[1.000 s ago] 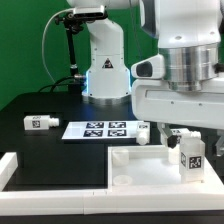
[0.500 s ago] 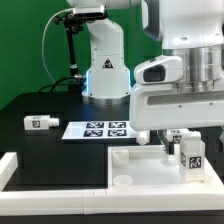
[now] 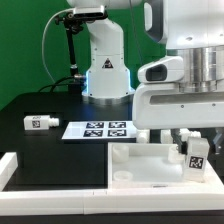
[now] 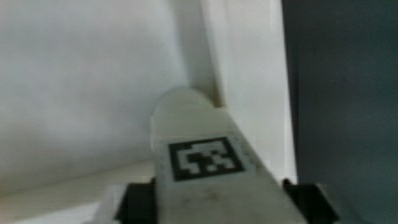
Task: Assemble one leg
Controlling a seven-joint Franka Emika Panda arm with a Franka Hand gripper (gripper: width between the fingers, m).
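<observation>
My gripper (image 3: 192,143) is shut on a leg (image 3: 195,159), a stubby white peg with a black-and-white tag, and holds it over the right end of the large white panel (image 3: 140,165). In the wrist view the leg (image 4: 205,150) sits between the dark fingers (image 4: 132,203), its far end at the panel's raised rim (image 4: 210,50). A second leg (image 3: 40,122) lies on the black table at the exterior view's left.
The marker board (image 3: 98,129) lies behind the panel. The robot base (image 3: 104,60) stands at the back. A white frame edge (image 3: 8,168) runs along the front left.
My gripper with the leg has moved toward the exterior view's right and slightly down, over the panel's right end.
</observation>
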